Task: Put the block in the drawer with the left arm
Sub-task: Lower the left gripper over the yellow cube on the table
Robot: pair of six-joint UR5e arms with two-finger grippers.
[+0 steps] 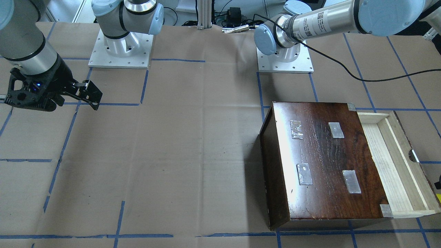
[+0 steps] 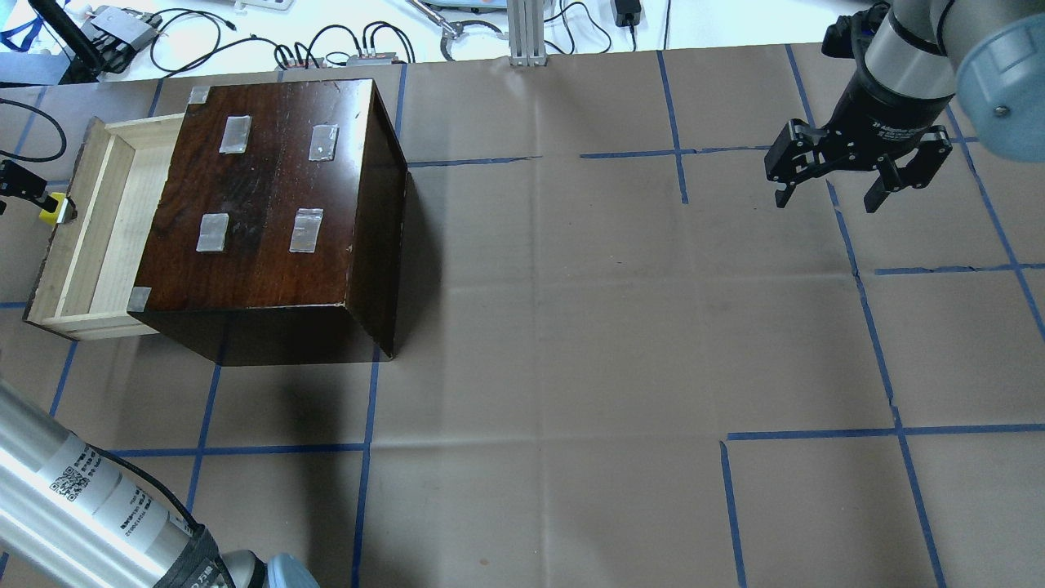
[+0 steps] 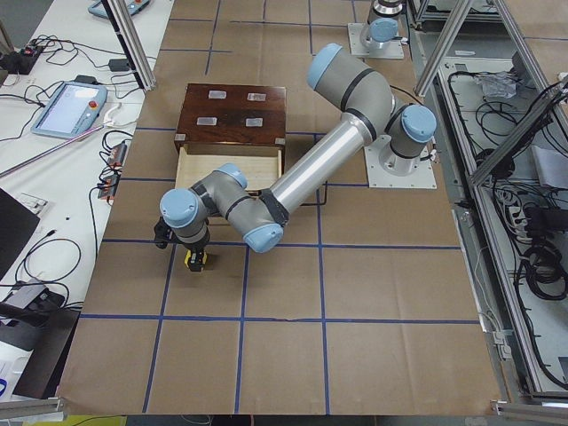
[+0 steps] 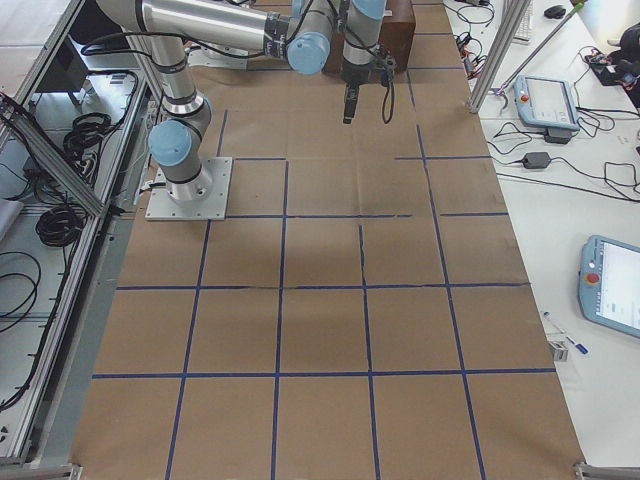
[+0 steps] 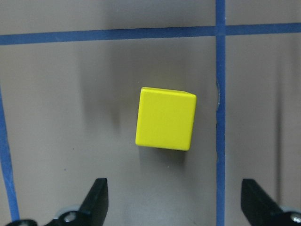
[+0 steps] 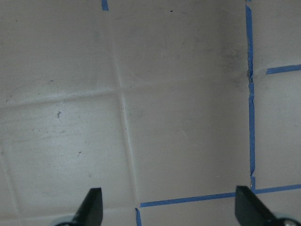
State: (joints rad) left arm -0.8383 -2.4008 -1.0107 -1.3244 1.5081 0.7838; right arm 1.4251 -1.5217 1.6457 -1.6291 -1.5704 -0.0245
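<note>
The yellow block [image 5: 165, 118] lies on the brown paper beside a blue tape line, just outside the front rim of the drawer [image 2: 90, 237]; it also shows in the overhead view [image 2: 51, 208]. The drawer of pale wood is pulled out of the dark box [image 2: 261, 188] and holds nothing. My left gripper [image 5: 178, 200] is open above the block, fingers wide to either side and not touching it; only part of it shows at the overhead view's left edge [image 2: 20, 181]. My right gripper [image 2: 826, 202] is open and empty, far across the table.
Tape patches sit on the dark box top [image 1: 327, 162]. Both arm bases [image 1: 120, 44] stand at the robot's side of the table. Cables and devices [image 2: 326, 49] lie along the far table edge. Blue tape lines grid the paper.
</note>
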